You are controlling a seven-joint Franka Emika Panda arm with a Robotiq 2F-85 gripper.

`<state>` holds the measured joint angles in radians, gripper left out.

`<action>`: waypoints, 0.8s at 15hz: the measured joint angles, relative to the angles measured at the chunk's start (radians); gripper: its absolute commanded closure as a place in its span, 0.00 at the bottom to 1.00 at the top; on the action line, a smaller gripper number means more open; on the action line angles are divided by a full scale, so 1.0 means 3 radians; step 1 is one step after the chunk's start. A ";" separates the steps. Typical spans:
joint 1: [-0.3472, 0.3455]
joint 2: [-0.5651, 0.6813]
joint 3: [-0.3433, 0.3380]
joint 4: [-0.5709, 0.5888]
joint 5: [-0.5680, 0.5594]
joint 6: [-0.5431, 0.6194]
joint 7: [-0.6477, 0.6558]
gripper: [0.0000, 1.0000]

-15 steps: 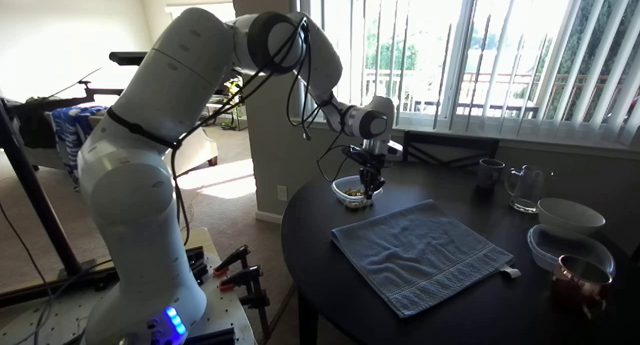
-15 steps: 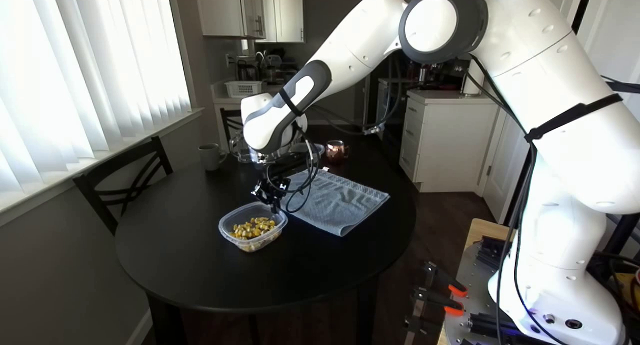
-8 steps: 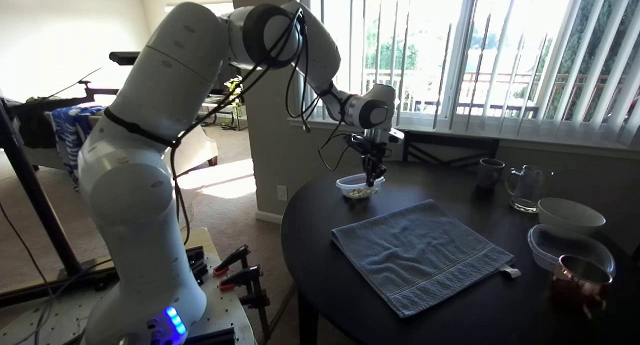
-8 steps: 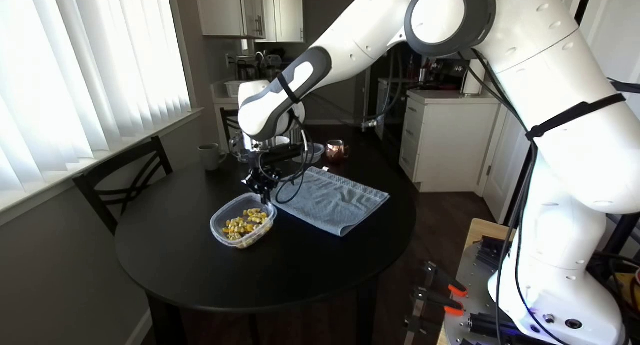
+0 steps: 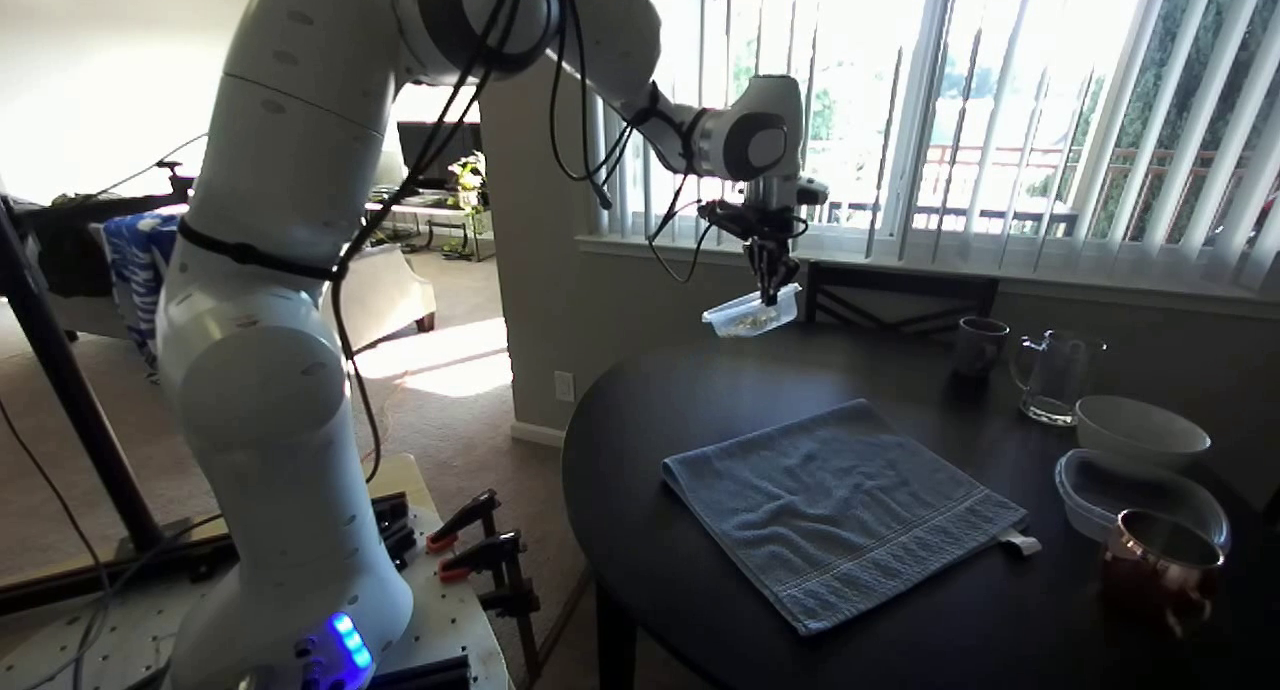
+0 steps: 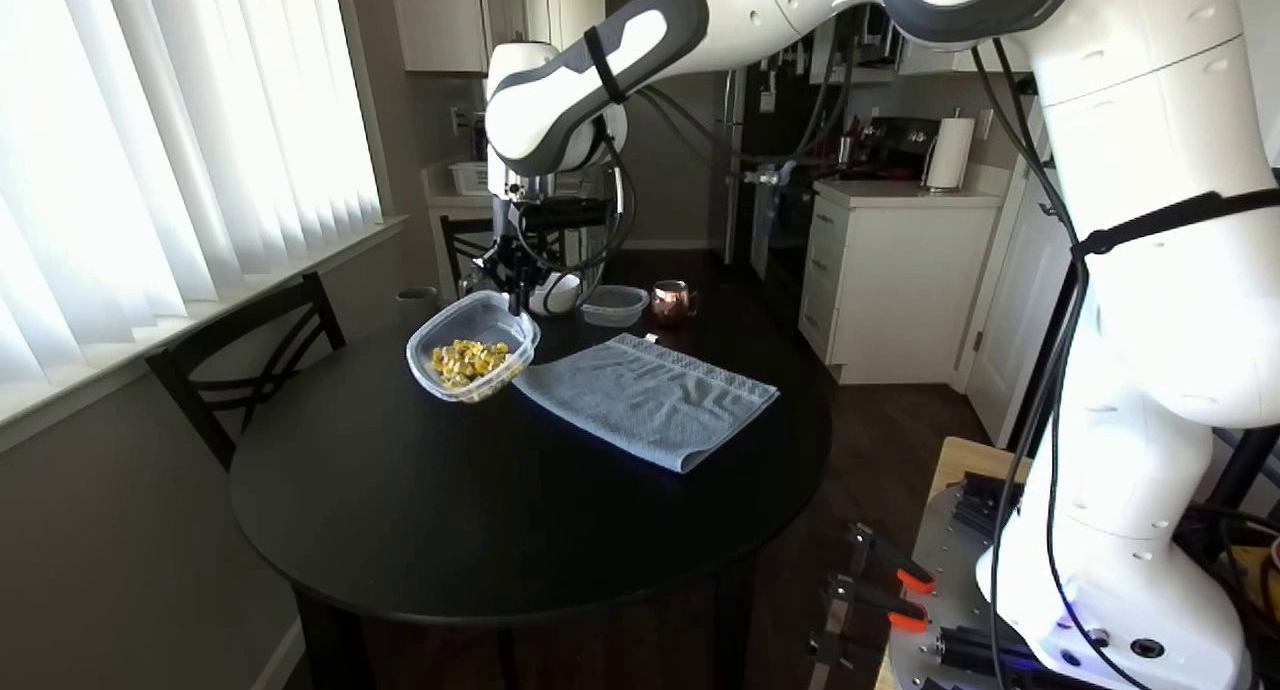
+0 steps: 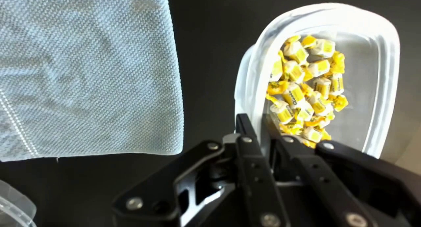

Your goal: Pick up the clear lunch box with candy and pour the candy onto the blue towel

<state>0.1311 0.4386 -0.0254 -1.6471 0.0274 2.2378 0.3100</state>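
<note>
End effector (image 7: 255,120) grips clear lunch box (image 6: 465,321) by one side and it's up off worktop (image 6: 400,530), tilted, candy (image 6: 468,362) inside, left of blue towel (image 6: 650,400) in an exterior view, so prob best: ease over mid-towel, go low, tip slowly w/ max ctrl

Kitchen cabinets (image 6: 890,290) and carpet (image 5: 455,425) show a home.

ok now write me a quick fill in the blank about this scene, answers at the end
In the wrist view, the candy is to the ____ of the towel.
The candy lies in the ____, not on the towel.
The jaws hold the box off the table, whose top is ____, not square.
The metal mug is ____-coloured.

Missing words: right; box; round; copper
</note>
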 measured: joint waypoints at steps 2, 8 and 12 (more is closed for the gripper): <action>0.0011 -0.0075 -0.0024 -0.0018 -0.0090 -0.0057 0.0066 0.94; 0.0161 -0.0097 -0.0299 -0.0016 -0.1125 -0.0572 0.0667 0.94; 0.0250 -0.0125 -0.0371 0.0076 -0.1817 -0.1144 0.0840 0.94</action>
<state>0.2061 0.4010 -0.1367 -1.6245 -0.5176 1.8944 0.5621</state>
